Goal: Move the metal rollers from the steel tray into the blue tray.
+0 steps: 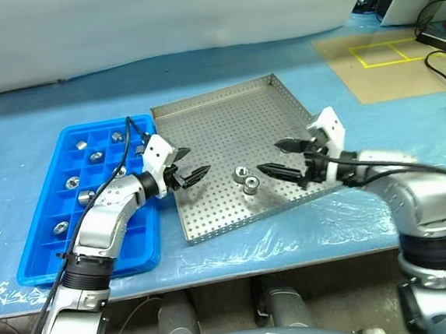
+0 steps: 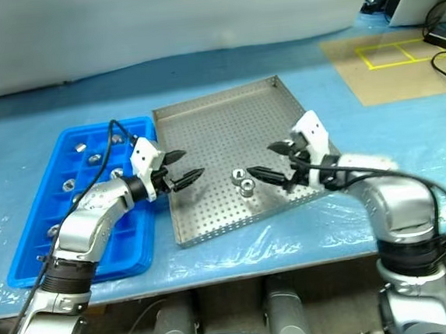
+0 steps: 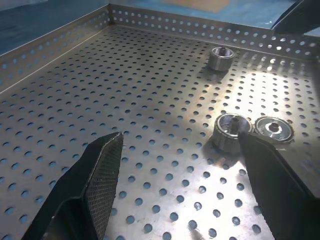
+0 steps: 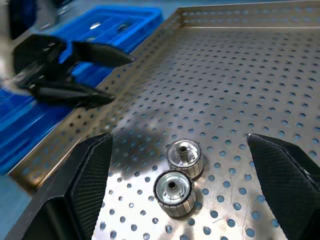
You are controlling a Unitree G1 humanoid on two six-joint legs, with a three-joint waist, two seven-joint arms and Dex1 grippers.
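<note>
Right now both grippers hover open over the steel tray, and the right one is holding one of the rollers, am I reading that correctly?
Not quite: the right gripper holds nothing. The right wrist view shows its fingers spread wide, with two metal rollers lying loose on the steel tray between them. The rest stands: the left gripper is open over the tray too.

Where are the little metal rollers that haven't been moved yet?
In the head views, two metal rollers sit side by side on the steel tray, near its front edge, between the open left gripper and the open right gripper.
</note>
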